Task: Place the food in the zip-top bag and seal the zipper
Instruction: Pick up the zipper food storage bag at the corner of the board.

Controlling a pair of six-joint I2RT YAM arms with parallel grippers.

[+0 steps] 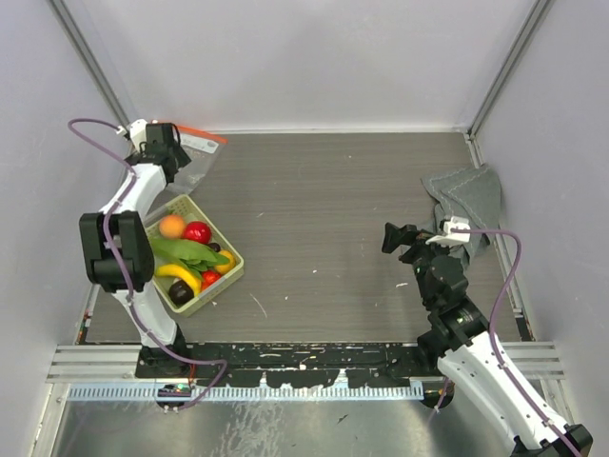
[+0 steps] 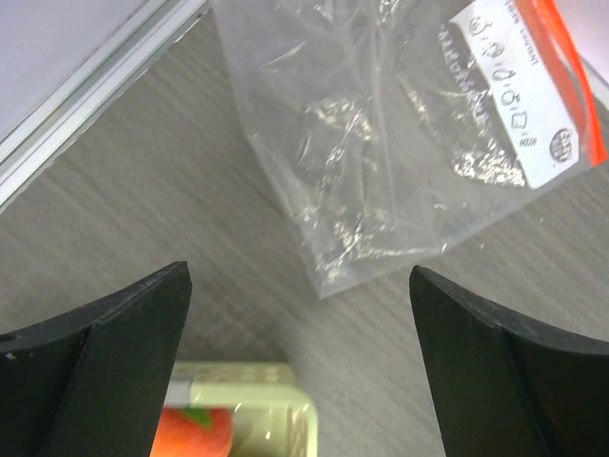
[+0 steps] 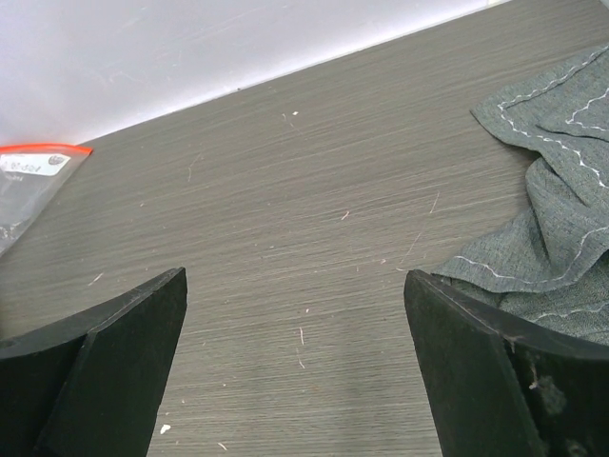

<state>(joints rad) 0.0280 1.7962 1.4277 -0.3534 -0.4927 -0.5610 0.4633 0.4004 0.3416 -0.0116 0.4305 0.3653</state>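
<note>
The zip-top bag (image 1: 197,158) lies flat and clear at the back left, its white label (image 2: 519,95) beside the red-orange zipper (image 2: 573,78) along the mouth. My left gripper (image 1: 171,164) hovers open over the table between the bag (image 2: 381,152) and the basket, holding nothing (image 2: 298,276). The food sits in the pale green basket (image 1: 224,278): an orange piece (image 1: 172,226), a red one (image 1: 198,232), leafy green (image 1: 186,250), yellow (image 1: 179,276) and dark purple (image 1: 181,292). My right gripper (image 1: 404,238) stands open and empty over bare table (image 3: 295,281) at the right.
A grey folded cloth (image 1: 468,202) lies at the right, just beyond my right gripper, and shows in the right wrist view as cloth (image 3: 557,209). Walls enclose the table on the left, back and right. The basket's corner (image 2: 285,405) is right under my left fingers.
</note>
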